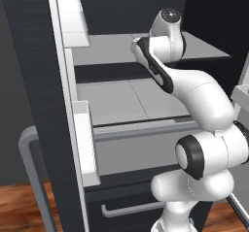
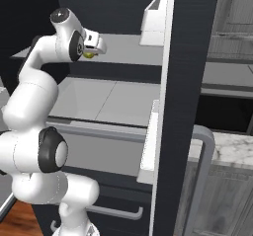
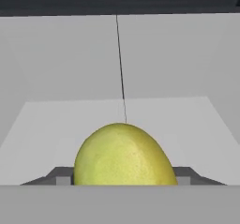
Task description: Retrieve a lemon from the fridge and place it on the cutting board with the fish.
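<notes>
Lemon (image 3: 123, 155) sits on the upper fridge shelf (image 2: 128, 50), right at the gripper (image 2: 94, 46), framed low and centred in the hand view with the 2 dark finger tips flanking its base. In the right base view a bit of yellow-green shows just under the hand. Whether the jaws are clamped on it or just straddling it, cannot tell; contact isn't visible.

Progress: early. Fridge (image 1: 39, 105) is open, arm (image 1: 194, 95) is reaching in at the top shelf, lemon is located and lined up. Left to do, judging from this: secure the grasp, pull out of the fridge, travel to the cutting board and set the lemon down with the fish.

Clearance: shelf around the lemon is bare, back wall well behind it, so room to close is fine. Tight spots for the withdrawal are the shelf front edge below the hand, the compartment ceiling above, and the 2 open doors with white door bins (image 1: 78, 17) flanking the opening. Straight-back exit looks safest; elbow swings near the right door.
</notes>
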### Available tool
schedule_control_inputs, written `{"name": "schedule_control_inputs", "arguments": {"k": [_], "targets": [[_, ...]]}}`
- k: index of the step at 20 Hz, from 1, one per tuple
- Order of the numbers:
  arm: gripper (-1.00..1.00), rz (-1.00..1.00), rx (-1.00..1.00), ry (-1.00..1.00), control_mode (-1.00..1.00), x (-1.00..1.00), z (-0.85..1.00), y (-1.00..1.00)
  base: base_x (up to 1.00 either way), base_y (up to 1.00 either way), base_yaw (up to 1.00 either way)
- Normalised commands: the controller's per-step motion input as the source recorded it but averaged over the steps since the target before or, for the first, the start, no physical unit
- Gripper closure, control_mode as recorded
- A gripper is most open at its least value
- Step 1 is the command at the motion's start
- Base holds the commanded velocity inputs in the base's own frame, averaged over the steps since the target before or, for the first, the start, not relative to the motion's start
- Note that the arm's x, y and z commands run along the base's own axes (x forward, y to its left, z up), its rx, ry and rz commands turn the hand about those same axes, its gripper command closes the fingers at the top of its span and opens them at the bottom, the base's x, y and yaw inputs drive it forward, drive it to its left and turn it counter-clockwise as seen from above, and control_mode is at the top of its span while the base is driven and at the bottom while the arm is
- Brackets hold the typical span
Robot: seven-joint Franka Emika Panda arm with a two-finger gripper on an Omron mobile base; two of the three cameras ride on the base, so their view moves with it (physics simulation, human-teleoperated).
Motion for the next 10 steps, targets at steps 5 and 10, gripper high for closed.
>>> {"name": "schedule_control_inputs", "arguments": {"k": [5, 10], "targets": [[1.0, 0.0, 0.01, -0.04, -1.0, -0.55, 0.06, -0.05, 0.0, 0.0, 0.0], [1.0, 0.0, 0.0, -0.04, -1.0, -1.0, 0.09, 0.0, 0.0, 0.0, 0.0]]}}
